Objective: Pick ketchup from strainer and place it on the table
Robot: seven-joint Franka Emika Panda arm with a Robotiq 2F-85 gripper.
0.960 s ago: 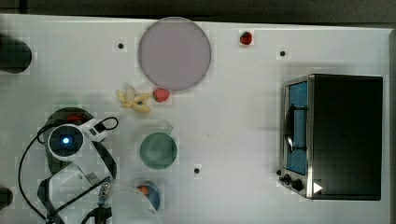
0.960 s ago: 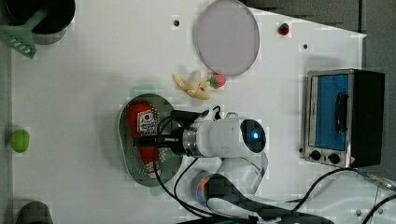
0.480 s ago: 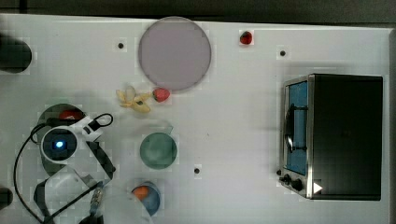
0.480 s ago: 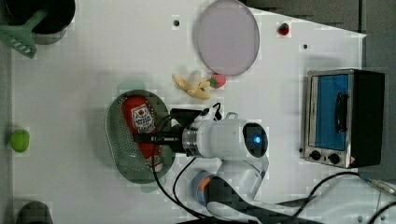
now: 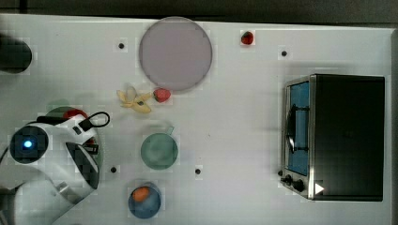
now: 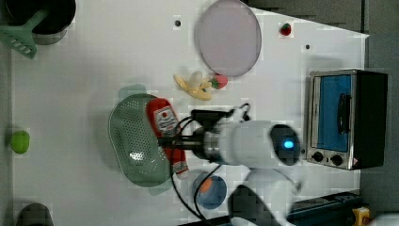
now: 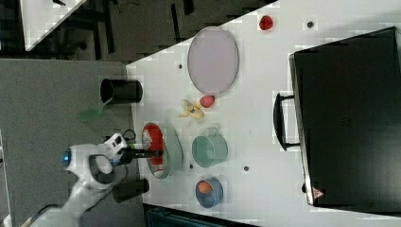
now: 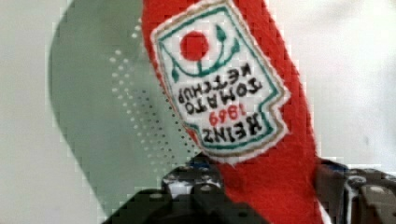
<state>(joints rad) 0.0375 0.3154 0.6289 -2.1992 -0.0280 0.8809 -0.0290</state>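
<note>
Gripping the ketchup (image 6: 165, 126) low on its body, the claw (image 6: 170, 141) holds it above the strainer's (image 6: 131, 141) right rim in the left view, long axis across the fingers; bare tabletop (image 6: 84, 70) lies far left.

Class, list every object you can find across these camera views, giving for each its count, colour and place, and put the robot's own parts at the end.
ketchup: 1, red with white label, held above the strainer's edge
strainer: 1, pale green, on the table
table: 1, white
plate: 1, grey-lilac, the top view's upper middle
strawberries: 2, red, one by the plate, one near the far edge
banana: 1, yellow, beside a strawberry
cup: 1, green, mid-table
bowl: 1, blue, holding something orange
toaster oven: 1, black and silver, the top view's right
hand: 1, dark, closed on the ketchup
</note>
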